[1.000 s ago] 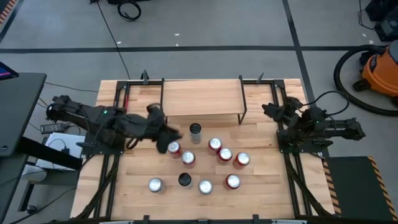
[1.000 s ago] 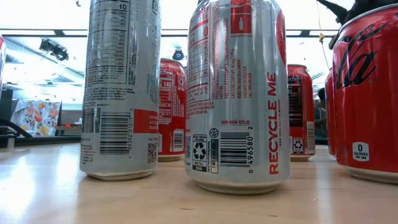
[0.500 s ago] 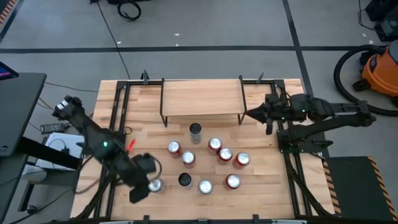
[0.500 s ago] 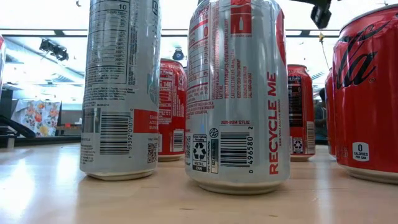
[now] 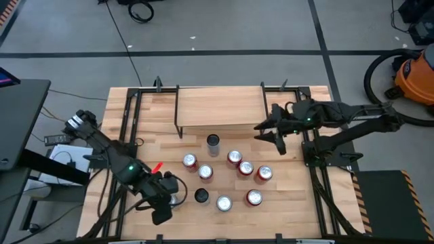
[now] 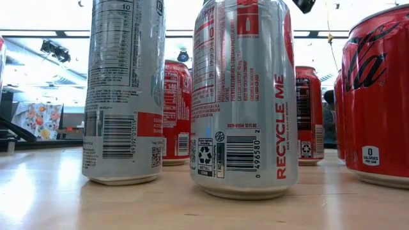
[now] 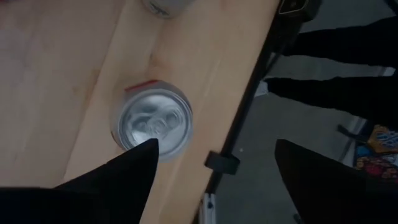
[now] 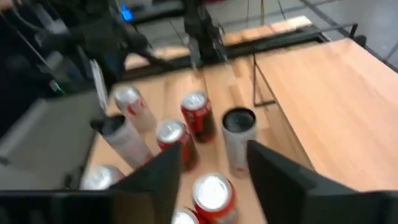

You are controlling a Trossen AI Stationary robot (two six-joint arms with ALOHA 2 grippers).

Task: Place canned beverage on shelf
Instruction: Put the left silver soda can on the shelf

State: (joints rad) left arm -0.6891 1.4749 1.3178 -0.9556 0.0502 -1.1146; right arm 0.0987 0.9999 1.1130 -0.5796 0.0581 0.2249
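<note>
- Approach step: the left pincer point(image 5: 165, 202), spread open, is held over a silver-topped can point(image 7: 153, 122) near the counter point(image 5: 285, 203) edge.
- The right pincer point(image 5: 270, 130), parted and empty, is poised beside the shelf point(image 5: 220, 106).
- Next, lowering and closing are judged necessary.

This is a robotics lab or workshop. A butcher-block tabletop point(image 5: 285, 210) framed in black metal stands on a grey floor point(image 5: 230, 27) crossed with dark tape lines point(image 5: 203, 52). Loose cables point(image 5: 122, 34) trail across it, an orange shop vacuum point(image 5: 415, 74) sits nearby, and long ceiling light strips point(image 6: 38, 33) show in the low view.
</note>
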